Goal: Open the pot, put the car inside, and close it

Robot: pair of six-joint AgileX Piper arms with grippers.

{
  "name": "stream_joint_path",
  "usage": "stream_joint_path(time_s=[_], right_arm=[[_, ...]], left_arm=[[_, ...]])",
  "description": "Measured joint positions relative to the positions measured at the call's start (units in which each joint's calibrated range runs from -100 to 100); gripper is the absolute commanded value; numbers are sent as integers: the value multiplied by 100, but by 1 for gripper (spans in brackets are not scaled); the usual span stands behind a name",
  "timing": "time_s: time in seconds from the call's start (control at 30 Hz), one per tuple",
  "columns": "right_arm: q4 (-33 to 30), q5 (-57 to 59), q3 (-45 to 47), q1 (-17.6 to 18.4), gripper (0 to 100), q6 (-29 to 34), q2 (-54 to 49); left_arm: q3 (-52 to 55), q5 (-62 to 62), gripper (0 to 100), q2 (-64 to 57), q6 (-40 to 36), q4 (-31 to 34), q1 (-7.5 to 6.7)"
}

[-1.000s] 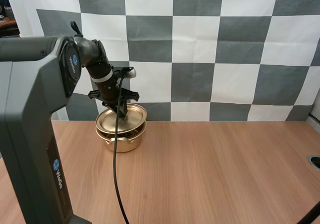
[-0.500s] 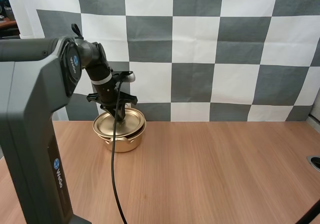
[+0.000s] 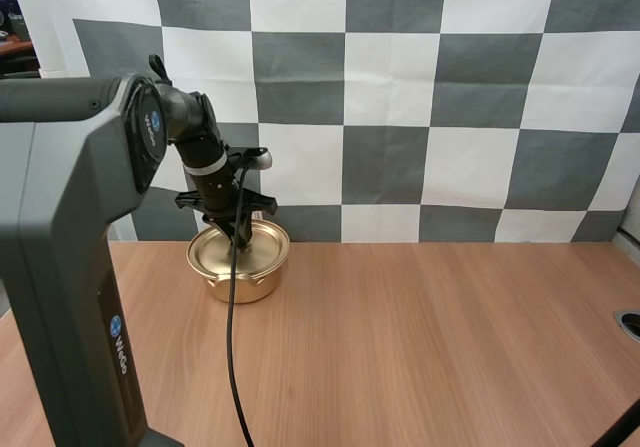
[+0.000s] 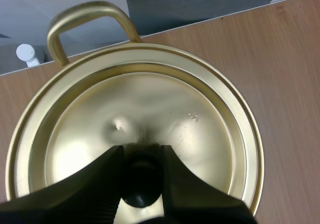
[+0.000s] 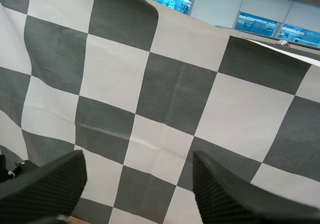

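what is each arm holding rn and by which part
The left jaws pinch the lid by its black knob, with the lid down on the pot. The right jaws stand open, holding nothing.

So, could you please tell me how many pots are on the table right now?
1. The pot stands at the far left of the table, under the left gripper, which is shut on its lid. None looks hidden.

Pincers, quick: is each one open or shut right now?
Left pincer: shut on the knob of the lid.
Right pincer: open, holding nothing.
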Motion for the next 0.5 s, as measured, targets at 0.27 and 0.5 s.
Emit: stream_joint_path(time_s=[0.27,0.5], right_arm=[[10,0,0,0,100,0,0],[10,0,78,0,100,0,0]], left_arm=[[12,-137,35,-56,-21,-52,0],[26,-299,36,-303,177,-198,3]])
